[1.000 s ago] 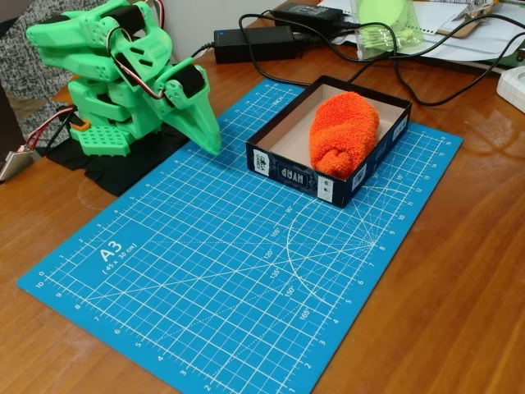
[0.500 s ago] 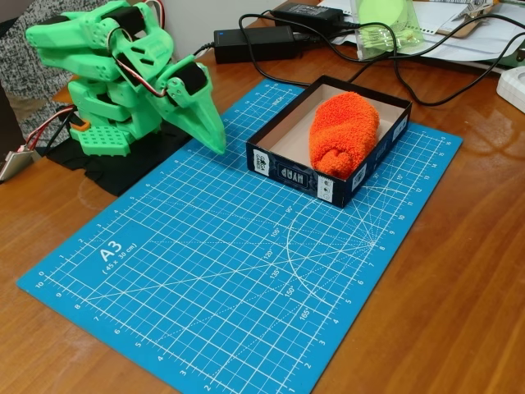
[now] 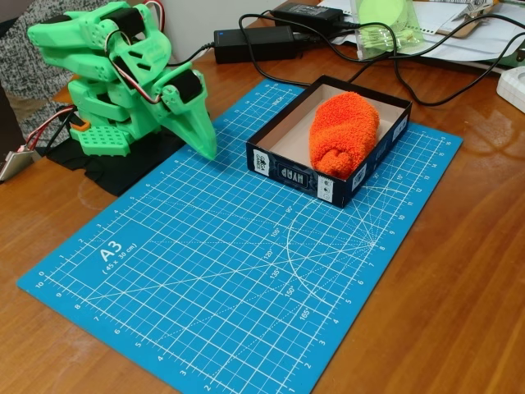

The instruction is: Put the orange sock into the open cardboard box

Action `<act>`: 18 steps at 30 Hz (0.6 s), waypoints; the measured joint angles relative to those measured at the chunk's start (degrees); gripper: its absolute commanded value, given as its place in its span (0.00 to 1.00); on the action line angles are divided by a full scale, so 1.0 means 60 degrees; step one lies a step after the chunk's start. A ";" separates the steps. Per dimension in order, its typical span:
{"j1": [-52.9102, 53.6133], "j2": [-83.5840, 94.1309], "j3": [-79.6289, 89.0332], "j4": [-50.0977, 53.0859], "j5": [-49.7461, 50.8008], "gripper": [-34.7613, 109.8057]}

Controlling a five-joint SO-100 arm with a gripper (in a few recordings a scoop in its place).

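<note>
The bright orange, fuzzy terry-cloth sock [image 3: 344, 133] lies inside the shallow rectangular cardboard box [image 3: 289, 171], dark outside with white printed labels and plain beige-brown inside. The sock is a soft, rounded lump whose long axis runs along the box's longer direction, from the upper right of the frame down toward the lower left. Its folded, lumpier end points to the box's near label-printed wall, and its smoother rounded end points to the far wall. It sits against the right-hand side of the box, leaving a strip of bare beige floor on the left.

The box rests on the upper right part of a blue A3 cutting mat [image 3: 213, 279] with a white grid, which lies on a brown wooden counter [image 3: 459, 312].

At the upper left of the frame the bright green plastic arm is folded over its base, its jaws [image 3: 203, 141] pointing down to the mat's upper edge, well apart from the box; they appear pressed together and hold nothing.

Behind the box, two black power adapter bricks [image 3: 254, 43] and black cables [image 3: 426, 90] lie on the counter.
</note>
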 measured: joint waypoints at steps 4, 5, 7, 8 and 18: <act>0.0015 0.0000 0.0000 0.0000 0.0073 0.24; 0.0059 0.0000 0.0000 0.0000 0.0103 0.24; -0.0088 0.0000 0.0000 0.0000 0.0088 0.24; -0.0044 0.0000 0.0000 0.0000 0.0088 0.24; 0.0029 0.0000 0.0000 0.0000 0.0088 0.24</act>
